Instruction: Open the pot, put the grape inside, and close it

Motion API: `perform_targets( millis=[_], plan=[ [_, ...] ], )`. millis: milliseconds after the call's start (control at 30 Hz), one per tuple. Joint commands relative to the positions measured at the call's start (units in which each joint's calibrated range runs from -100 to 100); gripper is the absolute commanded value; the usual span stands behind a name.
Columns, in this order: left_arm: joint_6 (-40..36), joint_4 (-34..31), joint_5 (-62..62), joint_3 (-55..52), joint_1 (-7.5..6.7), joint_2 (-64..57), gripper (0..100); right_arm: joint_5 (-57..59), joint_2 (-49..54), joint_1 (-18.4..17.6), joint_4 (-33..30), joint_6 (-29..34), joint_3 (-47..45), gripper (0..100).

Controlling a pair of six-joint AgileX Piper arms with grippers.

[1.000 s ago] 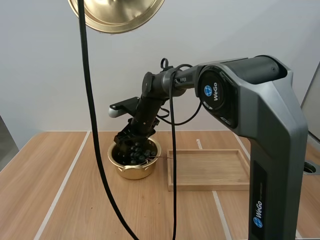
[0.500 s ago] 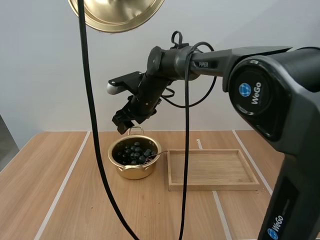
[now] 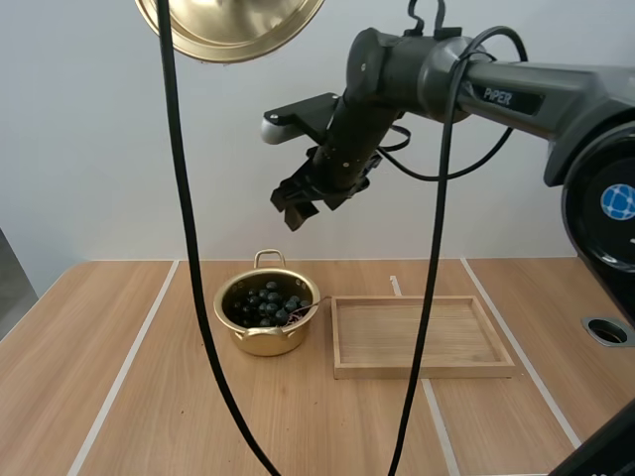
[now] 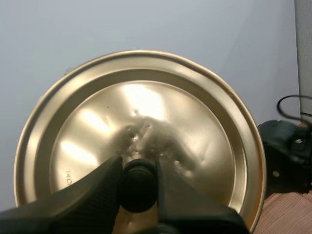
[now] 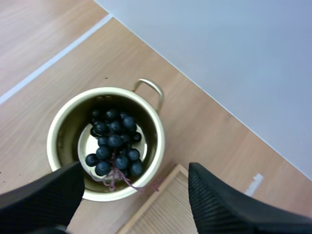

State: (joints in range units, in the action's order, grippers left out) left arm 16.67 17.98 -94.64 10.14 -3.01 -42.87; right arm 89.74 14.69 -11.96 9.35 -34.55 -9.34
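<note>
Table [image 3: 149, 397]: is showing pale wood with white lines.
Pot [image 3: 263, 343]: is standing open, just beside the tray [image 3: 422, 369].
Grapes [image 3: 268, 302]: are lying inside the pot.
Lid [image 3: 233, 25]: is hanging high above the table.
Left gripper [image 4: 138, 181]: is pinching the lid's black knob [image 4: 138, 189].
Right gripper [image 3: 305, 210]: is hovering above the pot, fingers spread wide, gripping nothing.

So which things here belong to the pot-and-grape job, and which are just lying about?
Part of the job:
pot, uncovered
grapes, inside the pot
lid, held aloft, pinched in the left hand
right hand, open, raised above the pot

Just lying about:
wooden tray, beside the pot
</note>
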Motion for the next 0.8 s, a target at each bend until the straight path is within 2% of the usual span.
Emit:
perform_targets(
  millis=[0,467,633,767],
  plan=[
    [-0.9,0.16,2.0,0.45,-0.11,-0.24,0,1.19,3.46,3.63,-1.11,0.14,-2.15,100],
    [-2.47,0.16,-5.36,-0.73,-0.11,6.48,0,-3.28,16.13,19.61,-1.61,-3.86,-9.18,100],
    [-2.47,0.16,-0.48,-9.09,-0.11,7.9,0,-4.99,19.33,22.52,-1.61,-4.19,-9.18,100],
    [-2.47,0.16,5.24,-16.94,-0.11,9.34,0,-5.25,20.55,22.91,-1.61,-3.77,-9.18,99]
  ],
)
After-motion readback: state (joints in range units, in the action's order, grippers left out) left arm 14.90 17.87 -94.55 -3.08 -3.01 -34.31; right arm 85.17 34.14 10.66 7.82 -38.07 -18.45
